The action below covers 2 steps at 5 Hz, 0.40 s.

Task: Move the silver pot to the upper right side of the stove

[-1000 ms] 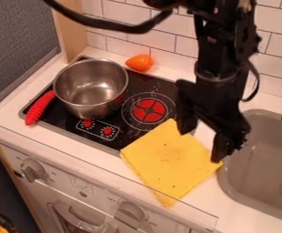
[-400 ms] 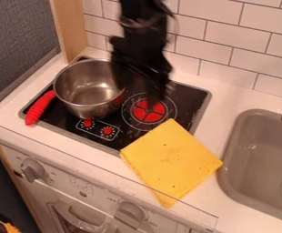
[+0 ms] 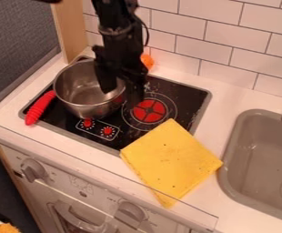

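Gripper [image 3: 121, 94] has been shifted left over the stove [image 3: 189, 98], fingers spread astride one edge of the silver pot [image 3: 79, 91], seated stove-left. If pinched off-centre, pot could be tipped by red handle [image 3: 40, 108] weight.

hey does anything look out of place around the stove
Yes, the yellow cloth lies askew, one corner over the stovetop's front edge, near the red burner. That's an odd spot for a cloth.
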Available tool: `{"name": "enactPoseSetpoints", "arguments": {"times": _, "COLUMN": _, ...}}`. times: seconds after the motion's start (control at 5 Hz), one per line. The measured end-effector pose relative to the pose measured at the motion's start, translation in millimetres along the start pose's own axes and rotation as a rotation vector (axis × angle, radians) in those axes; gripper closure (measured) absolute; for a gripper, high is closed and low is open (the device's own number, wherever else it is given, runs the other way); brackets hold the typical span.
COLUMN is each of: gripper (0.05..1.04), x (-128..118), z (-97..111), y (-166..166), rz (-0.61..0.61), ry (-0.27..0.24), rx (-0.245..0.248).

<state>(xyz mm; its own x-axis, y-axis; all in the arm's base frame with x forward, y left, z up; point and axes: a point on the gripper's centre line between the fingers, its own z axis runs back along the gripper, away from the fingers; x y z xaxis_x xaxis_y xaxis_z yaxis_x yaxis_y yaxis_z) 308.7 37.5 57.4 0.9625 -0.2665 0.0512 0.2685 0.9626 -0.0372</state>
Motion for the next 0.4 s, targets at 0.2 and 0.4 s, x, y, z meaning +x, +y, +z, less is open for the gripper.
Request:
{"name": "enactPoseSetpoints", "arguments": {"times": 0.2, "gripper": 0.143, "x": 1.7, "z": -20.0, "y": 12.6, "rz": -0.005, "ry": 0.048, "rx": -0.002}}
{"name": "enactPoseSetpoints", "arguments": {"times": 0.4, "gripper": 0.429, "x": 2.9, "z": -32.5, "y": 19.0, "rz": 0.012, "ry": 0.082, "rx": 0.000}}
